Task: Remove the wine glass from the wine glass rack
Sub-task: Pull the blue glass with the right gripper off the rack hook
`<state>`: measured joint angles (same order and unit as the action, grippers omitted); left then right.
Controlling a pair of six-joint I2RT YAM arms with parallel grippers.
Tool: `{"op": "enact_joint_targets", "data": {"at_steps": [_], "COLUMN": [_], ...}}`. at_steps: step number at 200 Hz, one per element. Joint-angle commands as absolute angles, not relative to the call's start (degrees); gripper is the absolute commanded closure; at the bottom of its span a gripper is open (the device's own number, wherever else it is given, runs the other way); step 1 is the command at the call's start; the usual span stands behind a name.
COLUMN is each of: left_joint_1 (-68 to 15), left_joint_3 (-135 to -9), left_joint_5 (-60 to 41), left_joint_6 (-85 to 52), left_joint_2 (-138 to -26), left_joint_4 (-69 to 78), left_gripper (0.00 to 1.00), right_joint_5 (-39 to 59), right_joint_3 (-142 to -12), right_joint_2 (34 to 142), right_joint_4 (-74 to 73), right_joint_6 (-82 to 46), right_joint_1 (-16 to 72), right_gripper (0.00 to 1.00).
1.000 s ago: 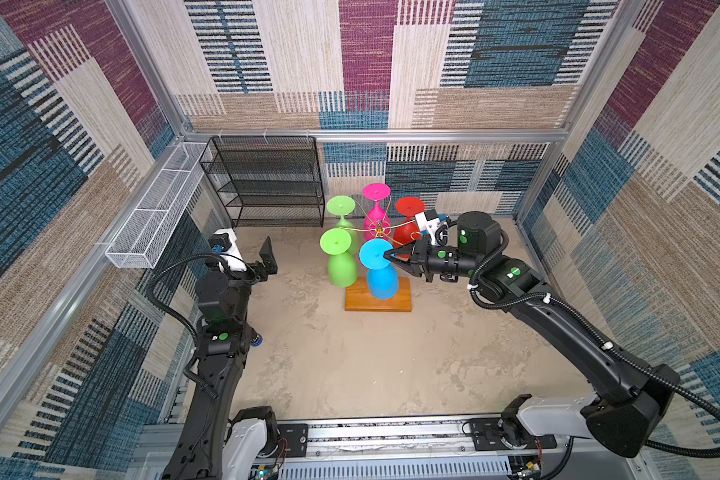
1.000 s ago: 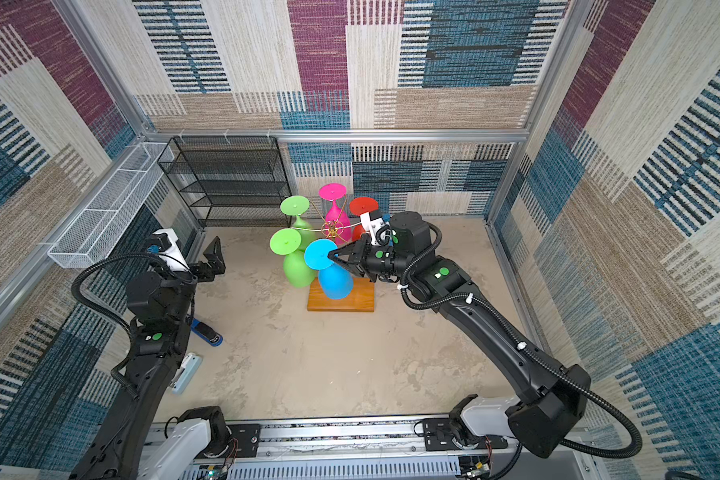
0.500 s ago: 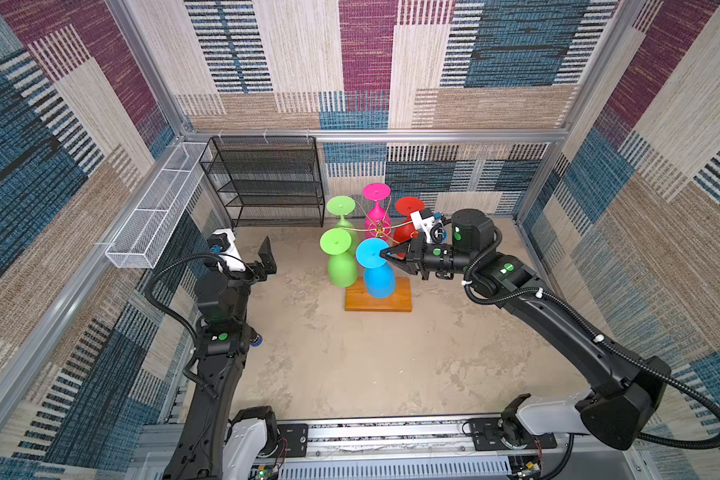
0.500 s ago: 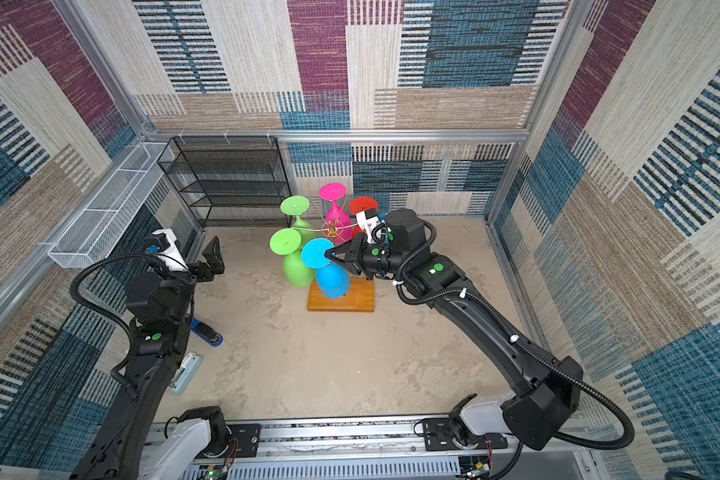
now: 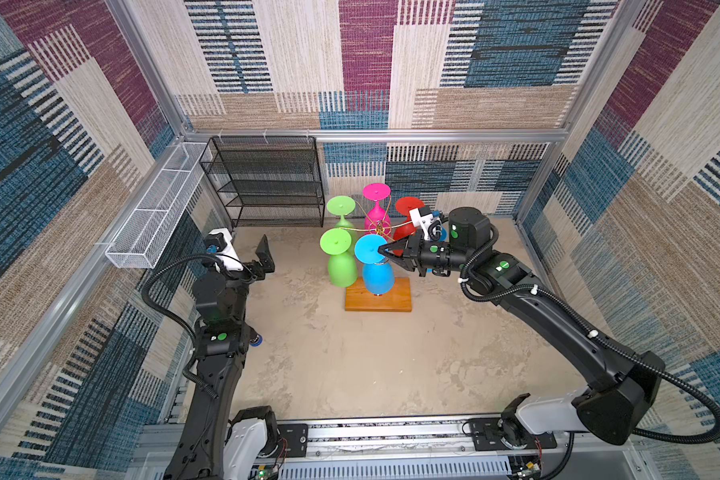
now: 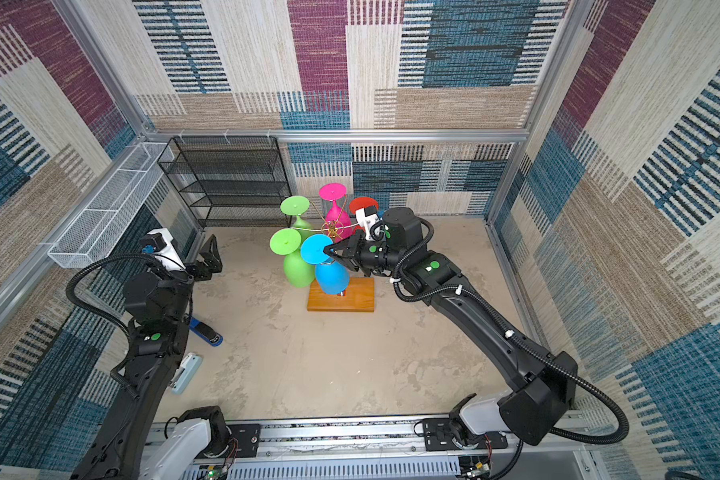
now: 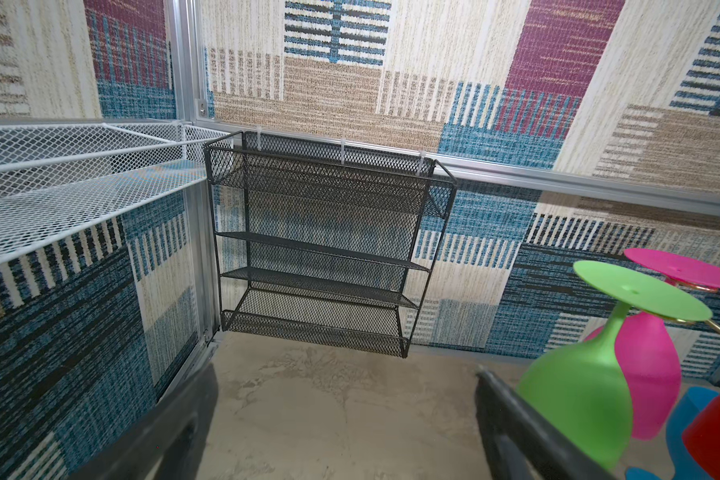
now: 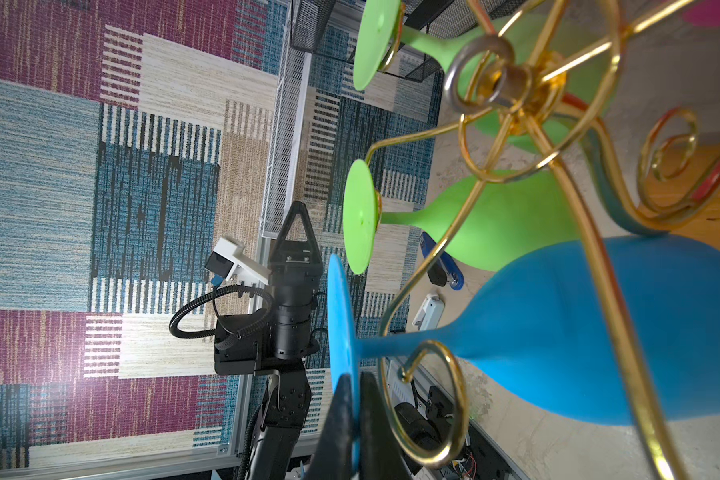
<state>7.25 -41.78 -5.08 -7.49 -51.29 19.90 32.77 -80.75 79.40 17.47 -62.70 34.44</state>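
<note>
The wine glass rack (image 5: 378, 296) is a gold wire stand on an orange-brown wooden base (image 6: 341, 296), mid-table in both top views. A blue wine glass (image 5: 377, 272) hangs upside down on its near arm. My right gripper (image 5: 381, 250) is shut on the rim of that glass's foot disc (image 6: 314, 248). In the right wrist view the blue wine glass (image 8: 599, 324) has its stem in a gold curl, and the right gripper (image 8: 352, 386) pinches the disc's edge. My left gripper (image 5: 262, 259) hangs open and empty, well left of the rack; the left wrist view shows the left gripper (image 7: 346, 415) over bare table.
Two green glasses (image 5: 341, 266), a pink one (image 5: 376, 208) and a red one (image 5: 408, 212) also hang on the rack. A black mesh shelf (image 5: 267, 183) stands at the back wall. A white wire basket (image 5: 154, 208) runs along the left wall. A blue stapler (image 6: 206, 332) lies by the left arm.
My right arm has shifted slightly leftward, its jaws still on the blue glass's foot, which moved with it. The left arm has not moved.
</note>
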Motion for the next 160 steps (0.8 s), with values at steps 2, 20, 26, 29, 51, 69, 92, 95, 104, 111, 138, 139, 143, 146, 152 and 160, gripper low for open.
{"op": "enact_joint_targets", "data": {"at_steps": [2,20,26,29,51,69,92,95,104,111,138,139,143,146,152,160], "left_joint_1": [7.4,7.5,7.6,7.6,7.6,7.7,7.7,7.7,7.7,7.7,7.7,7.7,7.8,7.7,7.8,7.8], "left_joint_3": [-41.5,-41.6,-41.6,-41.6,-41.6,-41.5,-41.5,-41.5,-41.5,-41.4,-41.5,-41.5,-41.5,-41.4,-41.4,-41.4], "left_joint_5": [-5.6,-5.7,-5.7,-5.7,-5.7,-5.8,-5.7,-5.8,-5.7,-5.8,-5.8,-5.9,-5.8,-5.9,-5.8,-5.8], "left_joint_6": [-8.9,-9.0,-9.0,-9.0,-9.0,-9.1,-9.1,-9.1,-9.1,-9.1,-9.2,-9.2,-9.3,-9.2,-9.2,-9.2], "left_joint_2": [-51.1,-51.0,-51.1,-51.1,-50.9,-50.8,-50.5,-50.5,-50.5,-50.5,-50.4,-50.4,-50.4,-50.4,-50.4,-50.3], "left_joint_4": [21.7,21.7,21.8,21.7,21.7,21.8,21.8,21.8,21.8,21.8,21.9,21.9,21.8,21.9,21.9,21.9], "left_gripper": [0.01,0.01,0.01,0.01,0.01,0.01,0.01,0.01,0.01,0.01,0.01,0.01,0.01,0.01,0.01,0.01], "right_joint_5": [31.6,31.0,30.9,30.8,30.1,29.3,28.4,28.2,27.9,27.5,26.0,26.0,25.9,25.7,25.6,25.5], "right_joint_3": [-80.9,-80.4,-80.2,-80.1,-79.6,-78.6,-77.7,-77.5,-77.0,-76.6,-75.1,-75.0,-74.8,-74.8,-74.3,-73.8], "right_joint_2": [79.3,79.1,79.0,78.9,78.7,78.0,77.2,77.1,76.7,76.3,75.0,74.9,74.8,74.7,74.5,74.2], "right_joint_4": [14.6,14.1,13.9,13.7,13.3,12.6,12.0,11.8,11.5,11.3,10.3,10.2,10.1,9.8,9.5,9.0], "right_joint_6": [-63.3,-63.6,-63.8,-64.0,-64.3,-65.0,-65.6,-65.8,-66.1,-66.3,-67.1,-67.1,-67.2,-67.3,-67.6,-67.9], "right_joint_1": [34.4,34.4,34.4,34.4,34.4,34.4,34.4,34.4,34.4,34.4,34.4,34.4,34.4,34.4,34.4,34.4], "right_gripper": [1.00,1.00,1.00,1.00,1.00,1.00,1.00,1.00,1.00,1.00,1.00,1.00,1.00,1.00,1.00,1.00]}}
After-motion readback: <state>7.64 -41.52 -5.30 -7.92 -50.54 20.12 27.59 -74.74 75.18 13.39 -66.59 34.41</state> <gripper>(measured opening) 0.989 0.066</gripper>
